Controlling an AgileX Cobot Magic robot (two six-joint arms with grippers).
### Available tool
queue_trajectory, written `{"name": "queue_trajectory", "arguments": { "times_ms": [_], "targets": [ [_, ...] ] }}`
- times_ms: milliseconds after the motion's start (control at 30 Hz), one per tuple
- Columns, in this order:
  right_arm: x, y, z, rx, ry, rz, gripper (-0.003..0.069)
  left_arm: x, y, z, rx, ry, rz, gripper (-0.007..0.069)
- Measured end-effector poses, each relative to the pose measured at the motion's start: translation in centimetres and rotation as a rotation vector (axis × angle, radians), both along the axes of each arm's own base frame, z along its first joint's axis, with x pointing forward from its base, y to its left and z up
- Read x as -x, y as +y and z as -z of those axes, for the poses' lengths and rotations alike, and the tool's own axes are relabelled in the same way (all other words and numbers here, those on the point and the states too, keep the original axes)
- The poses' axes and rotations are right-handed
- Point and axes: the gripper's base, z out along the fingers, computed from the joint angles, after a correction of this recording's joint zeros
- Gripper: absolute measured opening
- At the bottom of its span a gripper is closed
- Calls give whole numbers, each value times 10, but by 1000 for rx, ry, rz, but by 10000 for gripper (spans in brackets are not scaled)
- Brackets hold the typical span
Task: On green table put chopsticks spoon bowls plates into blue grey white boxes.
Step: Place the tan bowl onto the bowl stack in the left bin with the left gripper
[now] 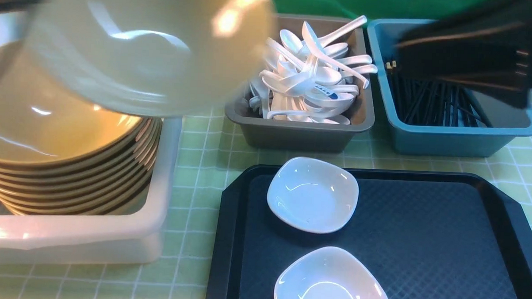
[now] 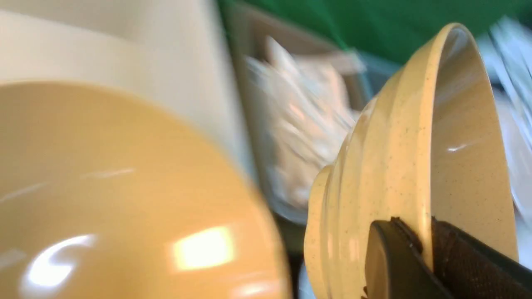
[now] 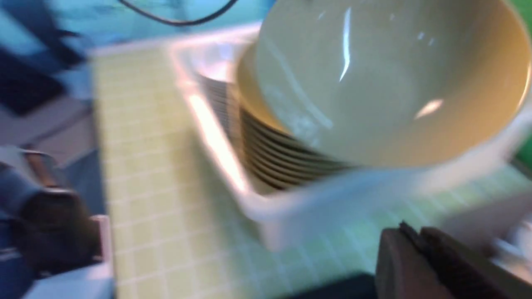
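Front view: white box (image 1: 157, 216) holds stacked bowls (image 1: 50, 128); left gripper (image 2: 424, 245) clamps bowl (image 1: 141, 43), right gripper (image 3: 409, 238) closed.

Left pincer (image 2: 428, 249) grips a bowl (image 2: 386, 158) by its rim, one finger each side; right pincer (image 3: 415, 245) has its fingers pressed together.

Your left claw (image 2: 428, 249) grips the rim of a tilted yellow bowl (image 1: 150, 43). Directly beneath it, a stack of bowls (image 1: 66, 160) fills most of the white box (image 1: 157, 216), leaving little room to descend. Between this claw and your right claw (image 3: 411, 238), the grey box (image 1: 293, 132) is heaped with spoons (image 1: 308, 75). By the right claw, whose jaws are together, chopsticks (image 1: 431, 106) line the blue box (image 1: 448, 138). On the robot's side of both claws, the black tray (image 1: 444, 244) lies open apart from two white dishes (image 1: 313, 195) towards the left claw.
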Motion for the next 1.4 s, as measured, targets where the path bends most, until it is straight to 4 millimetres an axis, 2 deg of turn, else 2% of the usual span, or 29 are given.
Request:
{"name": "queue_trajectory", "arguments": {
  "times_ms": [100,233,333,533,933,1100,1167,1200,1267,1300,1333,1400],
  "targets": [
    [-13,20,1,6,10,-82,62,15,8,13,3,13,-98,17],
    [-22,47,6,38,35,-188,65,9,15,40,38,98,-133,17],
    [-24,56,11,59,55,-227,67,7,19,41,30,87,-168,17],
    [-23,59,13,79,50,-235,69,8,26,35,18,67,-215,17],
    [-23,59,12,79,66,-227,78,15,45,46,-62,210,-395,33],
    [-23,59,13,83,72,-235,82,5,43,51,-67,232,-395,137],
    [-20,59,14,94,87,-257,86,1,38,54,-115,259,-373,260],
    [-20,59,14,97,91,-259,87,0,37,55,-127,264,-367,280],
    [-19,58,15,104,113,-266,88,-1,33,54,-170,276,-356,384],
    [-18,58,15,106,116,-268,88,-1,31,53,-182,280,-351,405],
    [-18,58,16,110,122,-271,89,-1,29,51,-218,295,-350,476],
    [-17,58,16,115,127,-275,90,0,25,45,-276,317,-348,565]
  ]
}}
